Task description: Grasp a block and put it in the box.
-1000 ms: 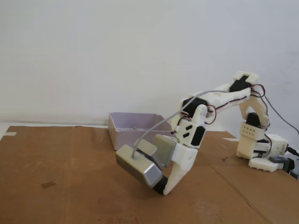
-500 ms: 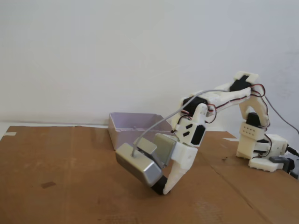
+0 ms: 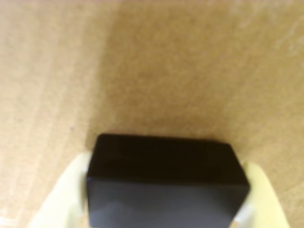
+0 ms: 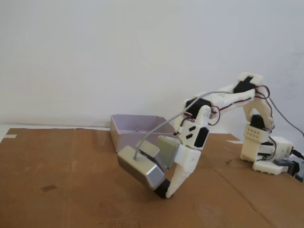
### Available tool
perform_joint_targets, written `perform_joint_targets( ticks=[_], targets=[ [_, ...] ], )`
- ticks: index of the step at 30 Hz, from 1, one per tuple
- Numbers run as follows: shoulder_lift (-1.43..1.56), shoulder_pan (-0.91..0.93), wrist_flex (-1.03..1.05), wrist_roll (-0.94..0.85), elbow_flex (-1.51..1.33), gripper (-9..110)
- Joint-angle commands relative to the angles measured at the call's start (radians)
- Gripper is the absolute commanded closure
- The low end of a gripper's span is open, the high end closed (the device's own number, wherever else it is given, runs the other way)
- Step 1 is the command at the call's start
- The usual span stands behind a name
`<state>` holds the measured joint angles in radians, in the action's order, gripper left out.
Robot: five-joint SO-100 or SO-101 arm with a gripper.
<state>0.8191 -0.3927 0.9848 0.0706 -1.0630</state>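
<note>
In the wrist view the black block (image 3: 166, 178) sits low in frame at 6 o'clock, with a pale cream finger (image 3: 259, 194) pressed against each short end, so the jaws read as closed on it. In the fixed view the gripper (image 4: 164, 190) is tipped down at the cardboard surface (image 4: 71, 180), and the block shows only as a dark sliver at its tip; whether it rests on the cardboard or is just clear of it cannot be told. The sensible way through this step is a straight lift with the squeeze held, then a swing toward the lavender-grey box (image 4: 130, 130), which stands at about 11 o'clock from the gripper, near it at the back of the surface. The block is matte, flat-faced and hard-edged, so it should seat squarely between the smooth plastic fingers, though smooth on smooth may slip if tilted. The box is a shallow plastic tray with low walls; the cardboard is fibrous and creased.
</note>
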Motion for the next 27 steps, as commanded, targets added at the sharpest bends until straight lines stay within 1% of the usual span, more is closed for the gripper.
perform_joint_targets(
  ticks=[1,13,18,27],
  targets=[
    [0.048,0.003,-0.028,0.009,0.081,83],
    [0.064,0.005,-0.028,0.009,0.087,83],
    [0.071,0.005,-0.028,0.009,0.087,90],
    [0.074,0.006,-0.028,0.002,0.127,91]
  ],
)
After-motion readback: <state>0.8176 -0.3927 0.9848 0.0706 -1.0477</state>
